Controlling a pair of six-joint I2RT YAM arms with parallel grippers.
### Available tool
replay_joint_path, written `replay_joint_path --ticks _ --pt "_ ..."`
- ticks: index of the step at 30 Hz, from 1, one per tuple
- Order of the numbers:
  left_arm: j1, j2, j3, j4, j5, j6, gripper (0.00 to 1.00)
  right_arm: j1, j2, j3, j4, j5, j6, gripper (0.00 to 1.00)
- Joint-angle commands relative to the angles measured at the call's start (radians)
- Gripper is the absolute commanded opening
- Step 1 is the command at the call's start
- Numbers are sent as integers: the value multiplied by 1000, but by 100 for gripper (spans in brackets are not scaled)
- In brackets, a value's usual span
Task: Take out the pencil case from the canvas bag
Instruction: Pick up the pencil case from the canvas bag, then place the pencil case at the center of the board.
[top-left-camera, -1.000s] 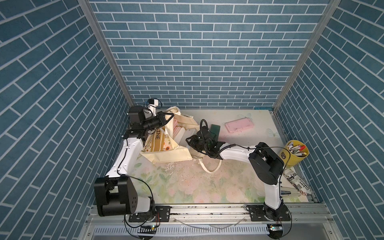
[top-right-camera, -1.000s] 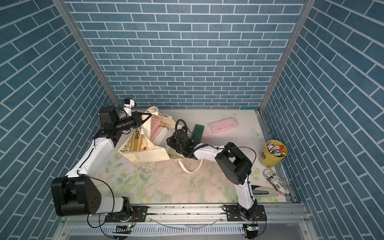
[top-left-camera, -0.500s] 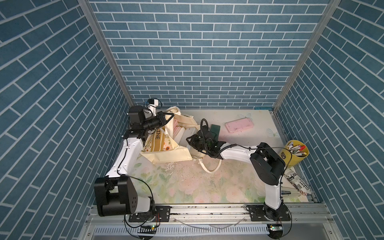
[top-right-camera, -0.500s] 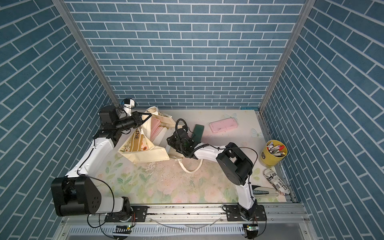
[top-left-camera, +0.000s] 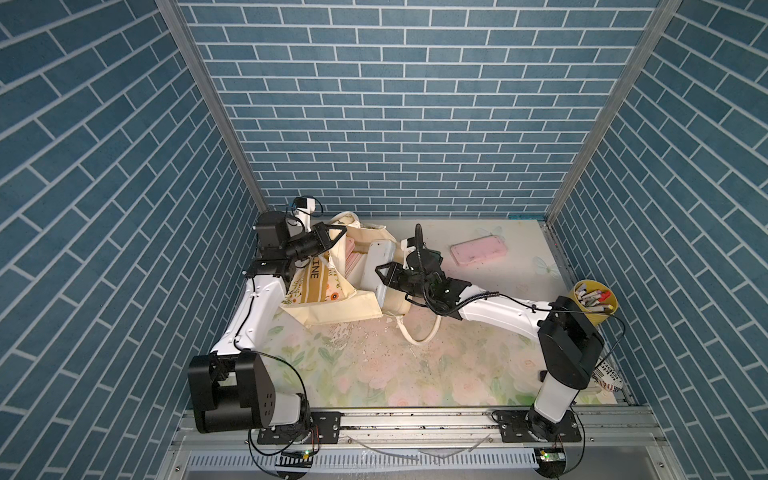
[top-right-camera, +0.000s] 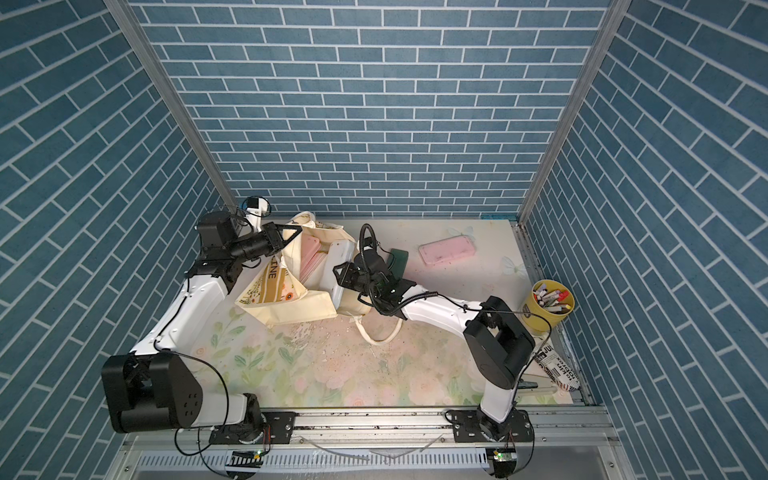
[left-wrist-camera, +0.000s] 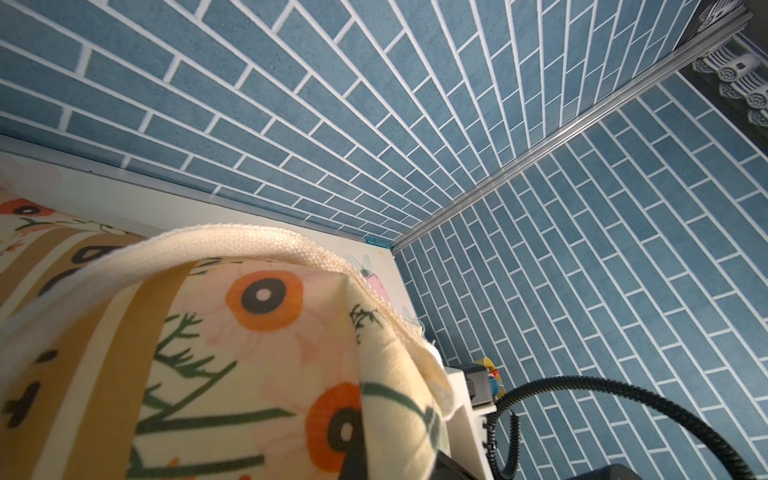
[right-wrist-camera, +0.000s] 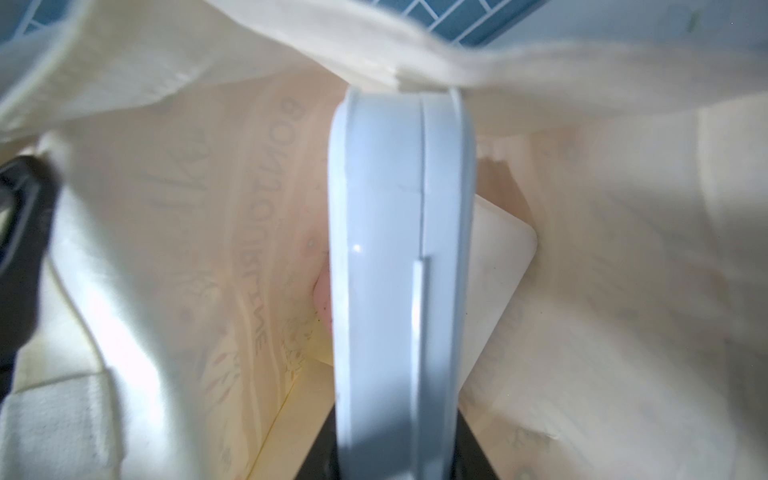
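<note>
We see the cream fabric canvas bag (top-left-camera: 332, 307), printed with gold bands and flowers, slumped at the far left of the floral-print table mat (top-left-camera: 374, 374), its mouth facing the middle. The left gripper (top-left-camera: 333, 233) is pressed together on the bag's upper rim, holding it up close to the left wall. The right gripper (top-left-camera: 384, 277) pinches the pale grey, hard rectangular pencil case (top-left-camera: 379, 262), which is held at a slant in the bag's mouth. In the right wrist view the rim cloth drapes over the case's far end, with slack fabric on both sides. 1 cream strap handle (top-left-camera: 419, 332) loops on the mat under the right arm. A pink rectangular case (top-left-camera: 478, 253) lies well apart toward the back, and a yellow pen cup (top-left-camera: 594, 301) stands by the right wall. The mat's near half shows bare print with scattered specks. Blue brick-pattern walls (top-left-camera: 395, 124) close 3 sides.
</note>
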Motion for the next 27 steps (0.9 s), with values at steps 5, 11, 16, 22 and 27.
replay_joint_path --ticks 5,11,16,22,27 --pt "1 -36 26 50 28 22 0 -9 -100 -85 129 -135 -248 0" --pt "1 -39 26 46 27 25 0 -29 -165 -172 263 -239 -333 0" --pt "2 -42 26 46 25 27 0 -51 -235 -246 356 -251 -389 0" --pt "2 -40 26 42 23 30 0 -82 -320 -326 436 -240 -451 0" --pt "2 -34 28 36 22 33 0 -112 -390 -382 465 -195 -489 0"
